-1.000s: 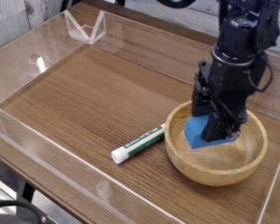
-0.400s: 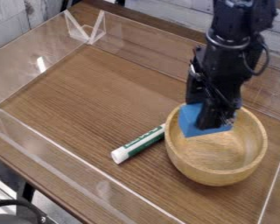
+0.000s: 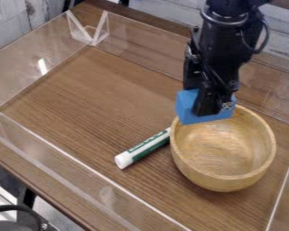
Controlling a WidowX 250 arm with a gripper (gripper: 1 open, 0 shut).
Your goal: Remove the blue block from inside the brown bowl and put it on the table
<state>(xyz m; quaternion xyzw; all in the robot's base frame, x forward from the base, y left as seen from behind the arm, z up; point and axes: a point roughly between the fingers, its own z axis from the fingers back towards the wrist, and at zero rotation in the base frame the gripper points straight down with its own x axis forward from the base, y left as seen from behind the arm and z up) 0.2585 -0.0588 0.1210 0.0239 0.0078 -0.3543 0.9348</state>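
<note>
Tool (image 3: 211, 88) was closed on the blue block (image 3: 204, 106), at the far-left rim of the brown bowl (image 3: 222, 163). Marker (image 3: 142, 151) lay just beside the bowl's left side. Open desk (image 3: 93, 99) extended left to the clear wall (image 3: 51, 155).
</note>
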